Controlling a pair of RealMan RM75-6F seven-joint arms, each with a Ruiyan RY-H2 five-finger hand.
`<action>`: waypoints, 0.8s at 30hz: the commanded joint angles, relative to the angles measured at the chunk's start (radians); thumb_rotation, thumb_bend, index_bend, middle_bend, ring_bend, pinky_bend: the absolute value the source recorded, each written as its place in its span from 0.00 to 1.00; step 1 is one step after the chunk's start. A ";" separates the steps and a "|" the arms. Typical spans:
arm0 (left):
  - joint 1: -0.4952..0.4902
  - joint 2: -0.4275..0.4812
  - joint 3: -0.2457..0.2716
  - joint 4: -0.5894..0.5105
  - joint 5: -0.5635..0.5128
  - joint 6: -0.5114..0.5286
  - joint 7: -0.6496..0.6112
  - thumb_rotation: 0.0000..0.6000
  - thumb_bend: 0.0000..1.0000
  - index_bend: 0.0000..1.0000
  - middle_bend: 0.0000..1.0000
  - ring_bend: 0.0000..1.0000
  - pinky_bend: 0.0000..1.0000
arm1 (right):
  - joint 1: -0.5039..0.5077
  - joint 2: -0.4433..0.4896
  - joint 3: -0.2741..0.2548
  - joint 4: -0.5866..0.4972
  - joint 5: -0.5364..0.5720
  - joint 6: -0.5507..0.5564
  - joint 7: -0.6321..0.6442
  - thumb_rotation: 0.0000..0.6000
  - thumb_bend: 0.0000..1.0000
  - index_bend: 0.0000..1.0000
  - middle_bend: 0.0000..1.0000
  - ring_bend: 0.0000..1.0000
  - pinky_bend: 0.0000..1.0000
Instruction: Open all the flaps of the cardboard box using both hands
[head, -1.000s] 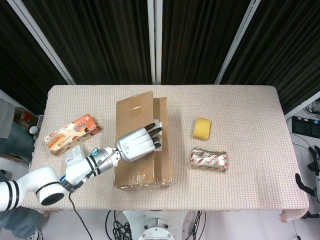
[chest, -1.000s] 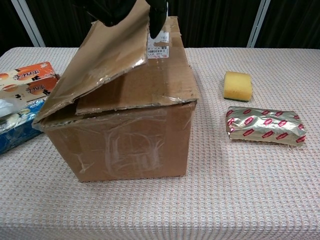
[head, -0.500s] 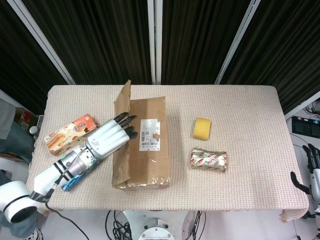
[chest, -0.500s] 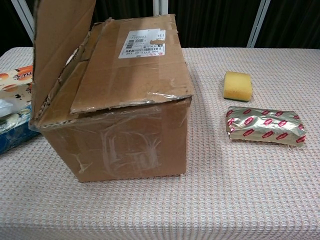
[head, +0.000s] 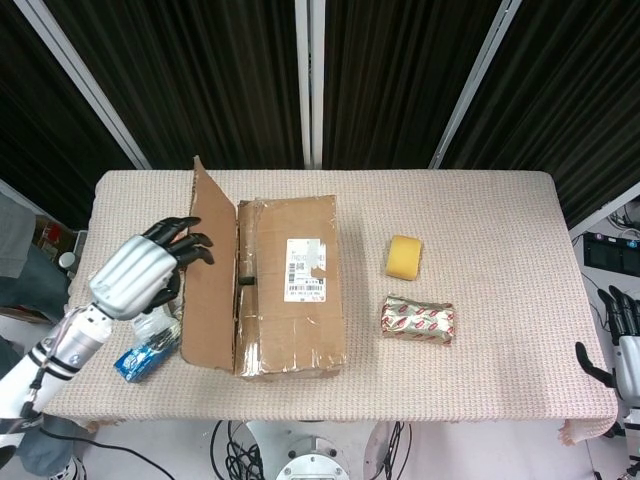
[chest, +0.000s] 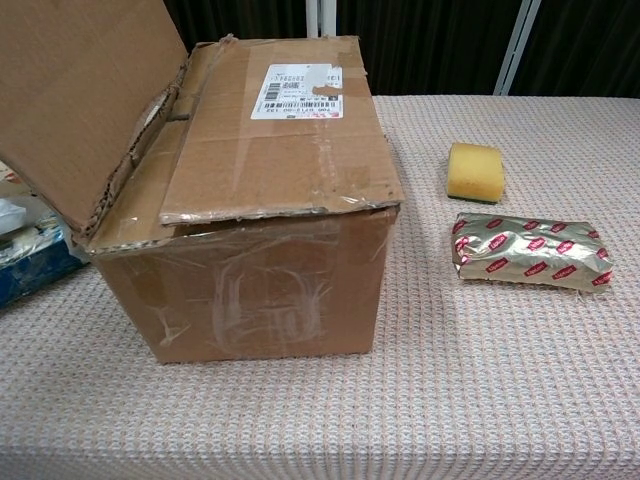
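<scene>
The cardboard box (head: 290, 290) stands left of the table's middle, also seen close up in the chest view (chest: 260, 260). Its left long flap (head: 208, 270) is swung up and outward (chest: 85, 100). The right long flap (head: 305, 270), with a white label, still lies flat on top (chest: 290, 140). A dark gap and an inner flap show between them. My left hand (head: 140, 275) is just outside the raised flap, fingers spread, fingertips (head: 188, 240) near its outer face, holding nothing. My right hand (head: 622, 345) hangs off the table's right edge, empty.
A yellow sponge (head: 404, 257) and a foil packet (head: 418, 319) lie right of the box. A blue packet (head: 145, 357) lies under my left hand by the raised flap. The table's front edge (head: 330, 405) is close to the box.
My left hand has pulled back to the left and the left long flap has swung from upright to leaning outward. The box has stayed in place.
</scene>
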 joint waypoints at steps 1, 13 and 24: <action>0.115 -0.027 0.036 0.101 0.052 0.143 -0.128 1.00 1.00 0.33 0.21 0.10 0.18 | 0.003 0.004 0.000 -0.015 -0.005 0.003 -0.015 1.00 0.30 0.00 0.00 0.00 0.00; 0.316 -0.108 0.070 0.225 -0.080 0.302 -0.089 1.00 0.15 0.20 0.19 0.10 0.19 | 0.047 0.049 0.010 -0.099 -0.063 0.008 -0.085 1.00 0.30 0.00 0.00 0.00 0.00; 0.439 -0.184 0.131 0.222 -0.094 0.332 -0.066 1.00 0.06 0.20 0.20 0.10 0.20 | 0.405 0.290 0.155 -0.456 -0.331 -0.187 -0.048 1.00 1.00 0.01 0.04 0.00 0.00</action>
